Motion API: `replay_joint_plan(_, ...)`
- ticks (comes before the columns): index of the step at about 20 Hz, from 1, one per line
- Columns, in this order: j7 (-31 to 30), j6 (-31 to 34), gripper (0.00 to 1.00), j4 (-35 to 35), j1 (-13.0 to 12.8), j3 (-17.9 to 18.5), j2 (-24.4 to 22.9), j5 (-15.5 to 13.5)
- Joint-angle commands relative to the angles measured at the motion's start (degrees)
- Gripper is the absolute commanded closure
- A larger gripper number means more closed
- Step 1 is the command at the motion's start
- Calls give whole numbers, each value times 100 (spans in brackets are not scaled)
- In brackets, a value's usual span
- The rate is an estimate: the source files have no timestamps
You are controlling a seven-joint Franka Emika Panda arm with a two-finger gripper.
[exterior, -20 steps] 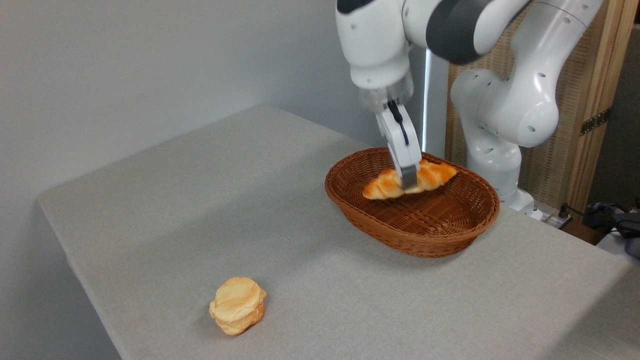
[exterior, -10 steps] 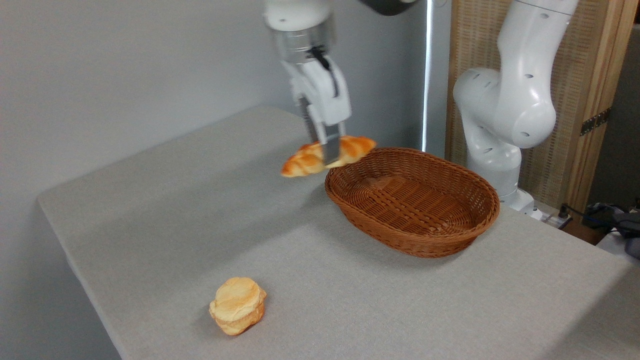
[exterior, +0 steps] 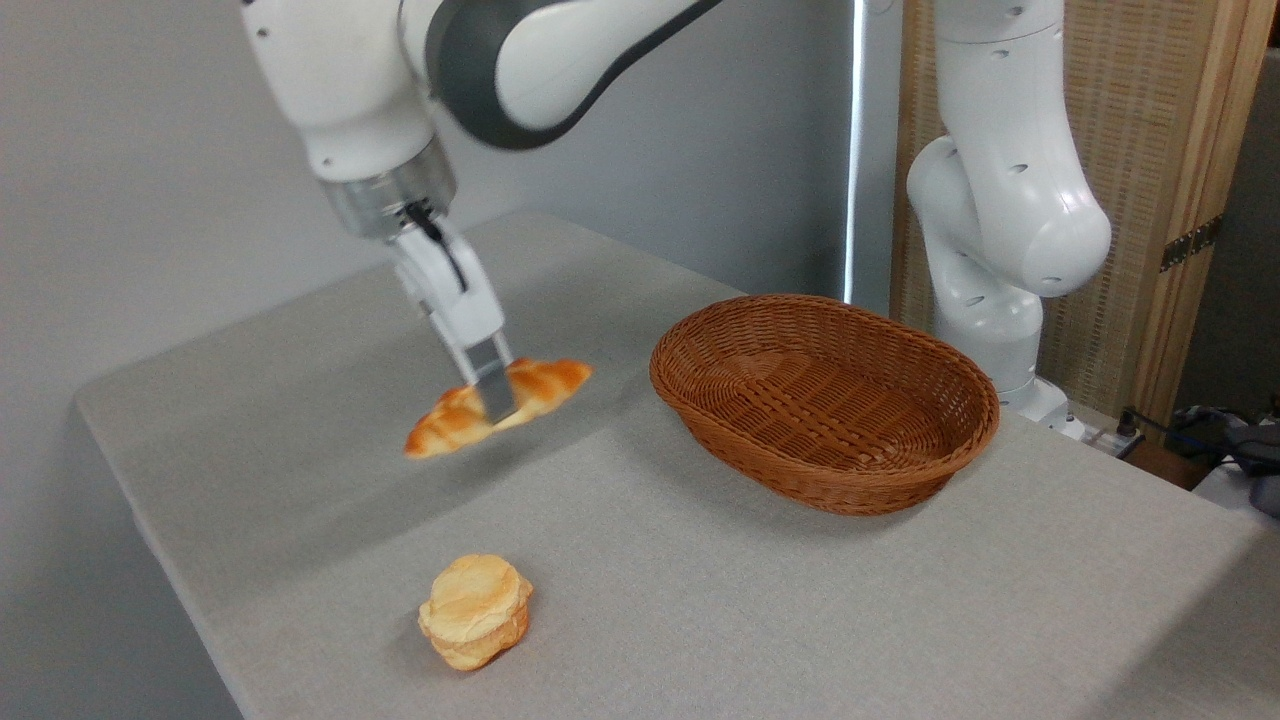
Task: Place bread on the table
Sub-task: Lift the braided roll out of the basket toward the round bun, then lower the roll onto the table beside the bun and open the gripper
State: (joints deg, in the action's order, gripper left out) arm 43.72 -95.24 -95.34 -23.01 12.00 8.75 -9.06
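The bread [exterior: 540, 384], a golden-orange croissant, hangs in the air left of the basket, tilted with its left end lower. My gripper [exterior: 492, 396] is shut on its middle, coming down from the upper left. Below it lies the table [exterior: 330, 470], covered in light grey cloth; the bread is above the cloth and does not seem to touch it.
A brown wicker basket [exterior: 900, 478] stands to the right with nothing in it. A round pale-yellow bun [exterior: 475, 610] lies near the table's front left edge. The arm's white base [exterior: 1000, 260] rises behind the basket.
The gripper has carried the bread out of the basket, leftward over its rim and then down toward the cloth. The basket and the round bun have stayed put.
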Motion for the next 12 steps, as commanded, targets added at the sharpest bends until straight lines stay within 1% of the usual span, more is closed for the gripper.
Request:
replay_joint_plan(1,-259,-704,19,182,-2,-66,434,18)
replay_joint_plan(2,-259,-811,9,173,-11,-75,478,105)
replay_joint_plan(3,-259,-846,1,173,-11,-110,531,202)
replay_joint_plan(5,-268,-873,0,173,-2,-224,628,386)
replay_joint_plan(7,-259,-873,0,173,-2,-233,637,492)
replay_joint_plan(12,-259,-873,0,173,-2,-233,620,519)
